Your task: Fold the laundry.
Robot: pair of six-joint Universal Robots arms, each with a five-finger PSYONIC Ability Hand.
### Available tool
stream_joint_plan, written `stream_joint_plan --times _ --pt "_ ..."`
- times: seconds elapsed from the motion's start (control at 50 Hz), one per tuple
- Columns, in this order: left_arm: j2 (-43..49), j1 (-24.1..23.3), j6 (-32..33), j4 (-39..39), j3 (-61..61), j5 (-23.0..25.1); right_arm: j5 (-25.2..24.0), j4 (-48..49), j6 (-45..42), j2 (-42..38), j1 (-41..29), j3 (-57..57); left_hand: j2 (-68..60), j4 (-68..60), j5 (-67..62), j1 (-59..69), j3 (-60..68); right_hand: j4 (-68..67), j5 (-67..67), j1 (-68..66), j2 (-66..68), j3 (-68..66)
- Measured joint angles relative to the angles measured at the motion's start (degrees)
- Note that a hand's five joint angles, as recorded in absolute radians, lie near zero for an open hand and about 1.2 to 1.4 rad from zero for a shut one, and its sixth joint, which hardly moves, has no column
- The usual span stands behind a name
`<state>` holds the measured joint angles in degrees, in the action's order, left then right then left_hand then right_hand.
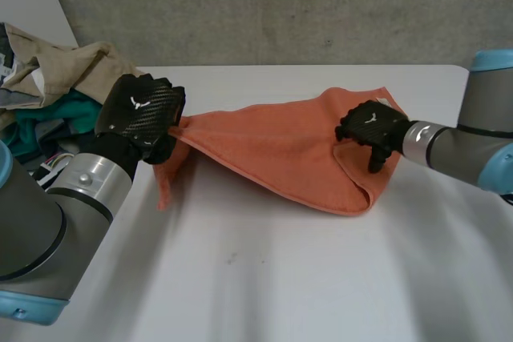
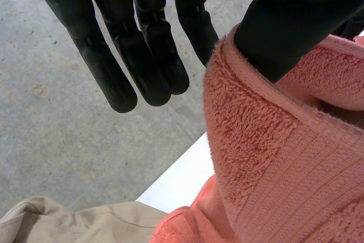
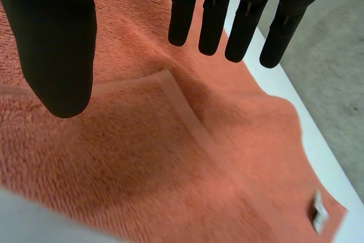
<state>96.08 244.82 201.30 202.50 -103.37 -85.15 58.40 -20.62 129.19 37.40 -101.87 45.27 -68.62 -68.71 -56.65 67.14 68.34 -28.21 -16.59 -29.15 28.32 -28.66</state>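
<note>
An orange towel (image 1: 280,150) lies folded across the middle of the white table (image 1: 280,286). Its left corner is lifted and pulled into my left hand (image 1: 140,114), which is shut on it. In the left wrist view the thumb presses the thick towel edge (image 2: 256,140) beside the fingers (image 2: 136,55). My right hand (image 1: 370,126) is open over the towel's right part, near the folded end. In the right wrist view its straight fingers (image 3: 216,15) and thumb hover just above the towel (image 3: 170,157), by a raised hem line.
A pile of other laundry (image 1: 48,94), beige and teal, sits at the table's left edge behind my left arm; a beige garment (image 2: 74,220) lies below the left hand. A small label (image 3: 318,214) marks one towel corner near the table's far edge.
</note>
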Motion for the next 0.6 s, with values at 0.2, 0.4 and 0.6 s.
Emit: stream_joint_plan --times 0.2,0.4,0.6 --pt "0.0 0.2 0.0 0.0 -0.6 0.1 0.7 -0.9 -0.9 -6.7 -2.4 -6.8 0.0 0.0 0.0 0.0 0.0 3.9 3.6 3.7 -3.1 3.2" --pt "-0.5 0.6 0.0 0.0 -0.9 0.5 4.7 -1.8 -1.2 -10.2 -2.6 -11.5 0.0 0.0 0.0 0.0 0.0 -15.6 -17.1 -14.8 15.9 -15.2" --pt "-1.7 2.0 0.0 0.1 -0.9 1.0 6.8 -1.7 -1.3 -7.5 -1.6 -10.4 0.0 0.0 0.0 0.0 0.0 -40.2 -40.5 -36.1 39.2 -39.2"
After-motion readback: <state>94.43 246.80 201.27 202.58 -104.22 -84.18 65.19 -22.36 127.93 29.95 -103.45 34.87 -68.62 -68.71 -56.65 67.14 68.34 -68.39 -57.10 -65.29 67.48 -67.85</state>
